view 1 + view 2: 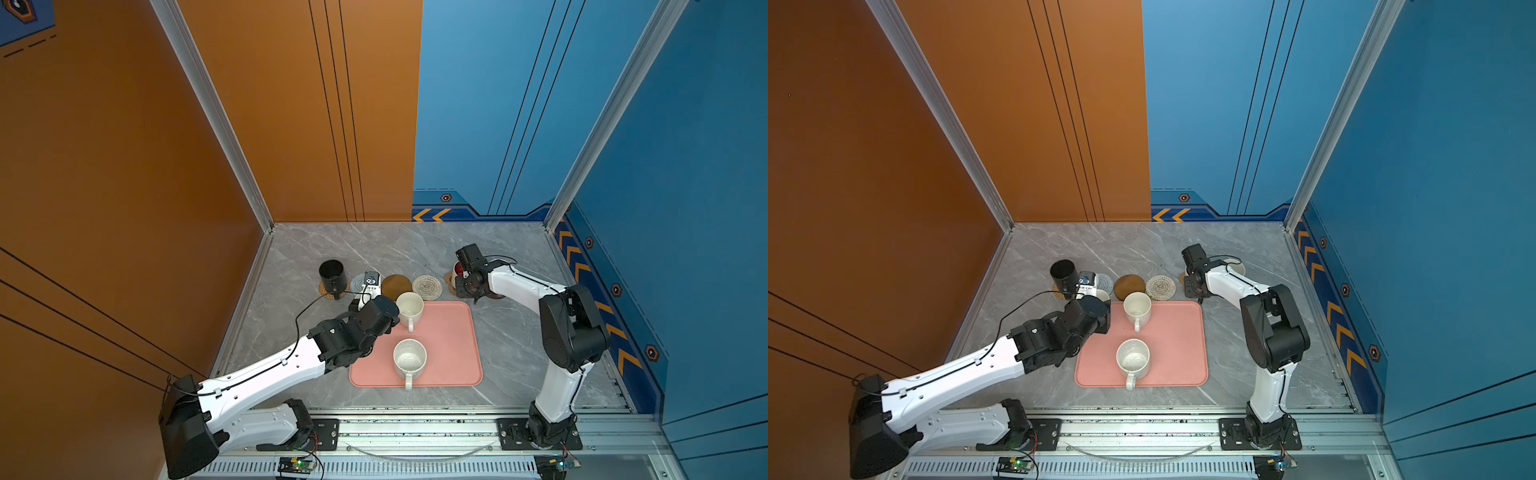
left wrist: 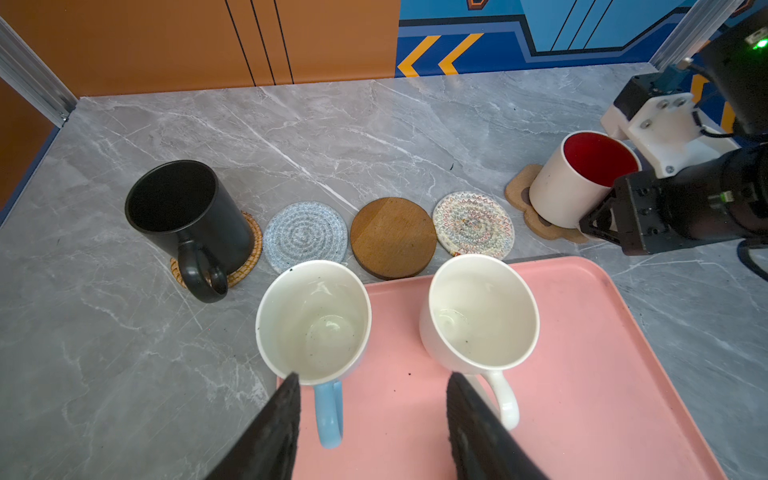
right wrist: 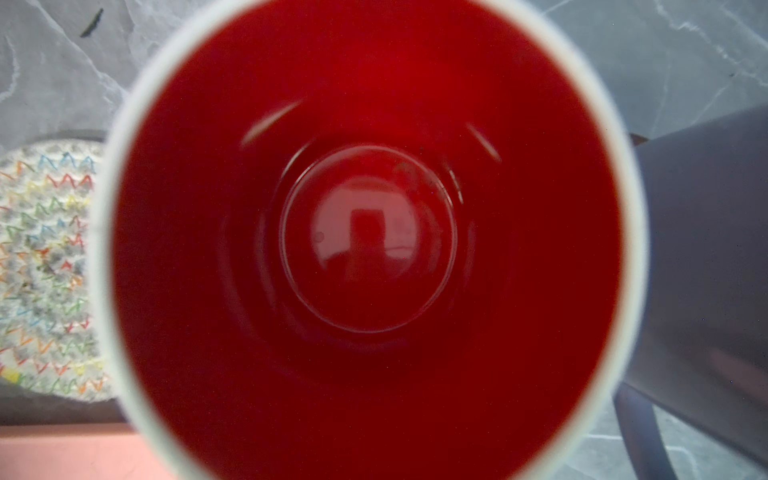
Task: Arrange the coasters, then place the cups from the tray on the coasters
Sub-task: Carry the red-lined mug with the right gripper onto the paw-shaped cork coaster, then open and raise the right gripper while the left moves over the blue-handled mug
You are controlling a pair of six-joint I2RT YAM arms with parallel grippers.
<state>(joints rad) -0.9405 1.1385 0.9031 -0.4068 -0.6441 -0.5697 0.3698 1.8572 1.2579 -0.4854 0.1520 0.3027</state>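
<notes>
While the pink tray [image 1: 451, 349] holds two upright mugs, the plain white mug [image 1: 409, 309] at its far edge and the speckled white mug [image 1: 409, 359] nearer the front, the light blue mug [image 2: 313, 320] sits at the tray's far left corner. I cannot tell whether it rests on the rim or on the table [image 1: 511, 345]. Beyond the tray runs a row of coasters. The black mug [image 2: 187, 216] stands on the orange rattan coaster [image 2: 249, 249] at the left end. The grey woven coaster [image 2: 305, 237], the brown round coaster [image 2: 392, 237] and the beige woven coaster [image 2: 473, 222] lie side by side. At the right end the red-lined white mug [image 2: 582, 178] sits on the paw-shaped coaster [image 2: 519, 191], with the lavender mug [image 3: 706, 249] just beside it. The left arm [image 1: 257, 374] stretches low and forward over the tray's left edge. The left gripper [image 2: 374, 374] is partly open with the blue handle in the gap and grips nothing. The right arm [image 1: 569, 328] rises upright, bends at the elbow and reaches toward the far side. The right gripper [image 2: 598, 222] is closed narrowly on the red-lined mug's side, where it hides the handle.
</notes>
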